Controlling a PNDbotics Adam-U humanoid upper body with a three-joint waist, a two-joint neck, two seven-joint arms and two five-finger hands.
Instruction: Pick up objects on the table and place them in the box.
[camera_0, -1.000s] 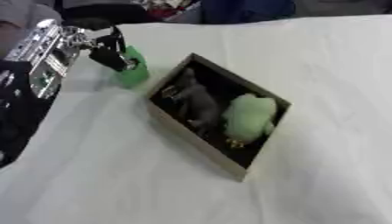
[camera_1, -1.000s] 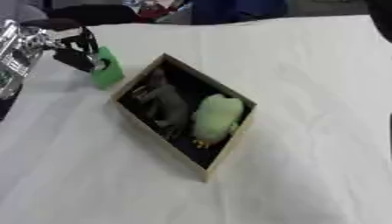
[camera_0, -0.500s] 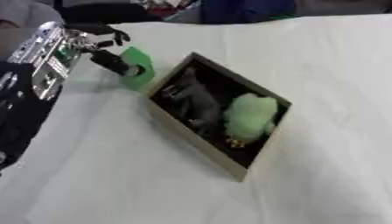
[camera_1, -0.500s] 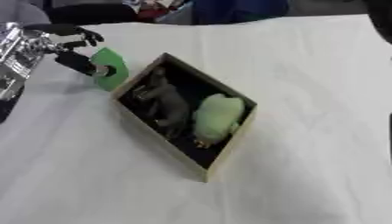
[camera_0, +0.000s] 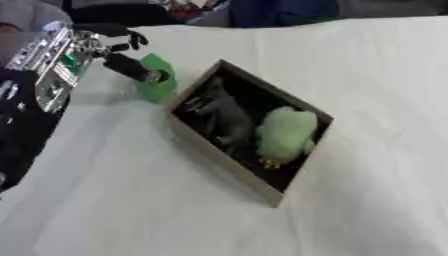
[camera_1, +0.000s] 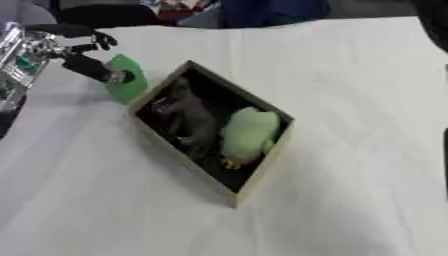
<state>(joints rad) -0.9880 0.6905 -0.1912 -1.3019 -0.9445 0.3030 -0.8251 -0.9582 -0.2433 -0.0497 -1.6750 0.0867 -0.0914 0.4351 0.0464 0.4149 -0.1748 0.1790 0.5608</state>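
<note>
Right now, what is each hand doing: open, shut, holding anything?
Left hand: open at the green block, just outside the box.
Right hand: only a dark part shows at the right edge.

Table cover (camera_0: 367, 70): you see white cloth, matt, faintly creased.
Box (camera_0: 229, 169): pale wood-like walls, matt; dark lining inside.
Pale green toy (camera_0: 284, 133): soft, fuzzy plush look.
Dark item (camera_0: 219, 116): you can only tell it is grey and dull.
Green block (camera_0: 160, 85): smooth, matt.
Left hand (camera_0: 122, 62): black fingers, silvery metal joints with a sheen.
</note>
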